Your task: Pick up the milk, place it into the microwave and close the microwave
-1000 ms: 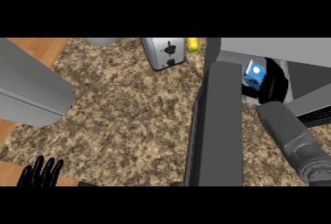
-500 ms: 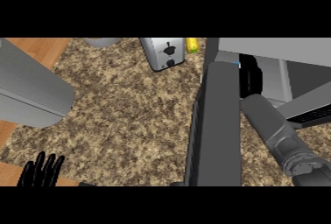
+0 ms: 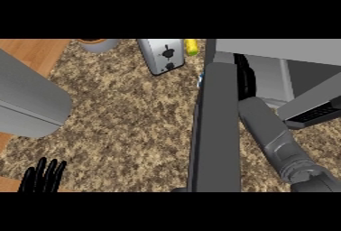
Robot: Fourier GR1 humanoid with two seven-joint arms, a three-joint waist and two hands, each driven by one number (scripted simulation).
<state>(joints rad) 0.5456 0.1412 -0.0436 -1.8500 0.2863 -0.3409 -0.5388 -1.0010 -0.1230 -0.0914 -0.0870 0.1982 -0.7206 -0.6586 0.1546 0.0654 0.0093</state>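
1. The left hand rests at the near left edge, fingers straight and pointing up, holding nothing.
2. The right hand is mostly hidden behind the microwave door; only dark fingers show past the door's far end, and I cannot tell whether they are open or curled.
3. The right forearm runs from the near right corner toward the far side, lying just beside the door's right face.
4. The door stands edge-on, a long dark slab running near to far down the middle of the view.
5. The microwave sits at the far right, its grey inside partly showing.
6. The milk is almost wholly hidden: only a small blue and white sliver shows at the door's left edge.
7. On the speckled surface, a toaster stands at the far side, with a yellow item just right of it and a plant pot to its left.
8. A large grey block fills the left side.
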